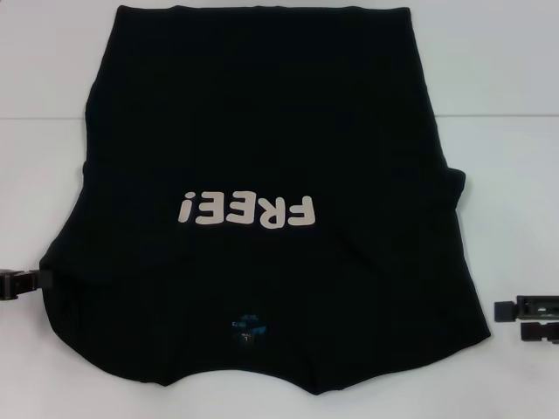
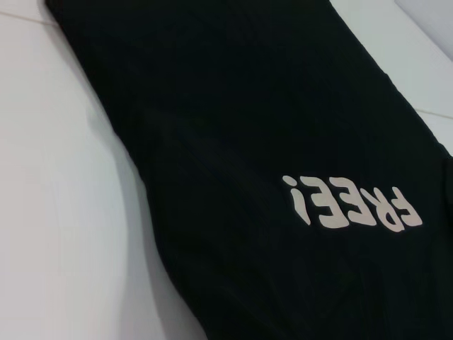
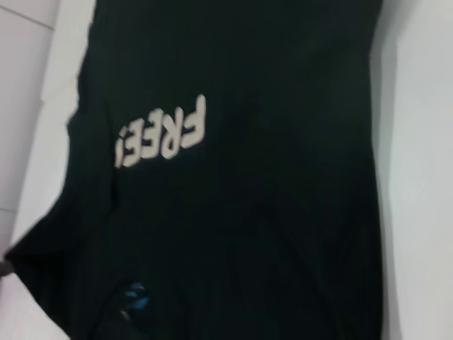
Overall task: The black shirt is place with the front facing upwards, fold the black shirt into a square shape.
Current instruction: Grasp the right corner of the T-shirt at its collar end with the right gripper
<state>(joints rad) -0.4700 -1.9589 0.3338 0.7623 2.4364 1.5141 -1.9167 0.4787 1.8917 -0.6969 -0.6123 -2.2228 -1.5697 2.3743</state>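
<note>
Now the left hand (image 1: 35, 281) sits at the left edge of the shirt (image 1: 262, 131), right by the cloth, but I cannot tell if it is pinching it or not. The shirt lies flat on the white worktop (image 1: 507, 70), front up, with the word FREE! (image 1: 246, 210) and the blue label (image 1: 246, 326) near the robot. Both sleeves look tucked in. The right hand (image 1: 505, 320) rests on the worktop just beside the right edge, its fingers wide apart and holding nothing. I think both hands should grab the near corners evenly, then fold the cloth away without wrinkles.
</note>
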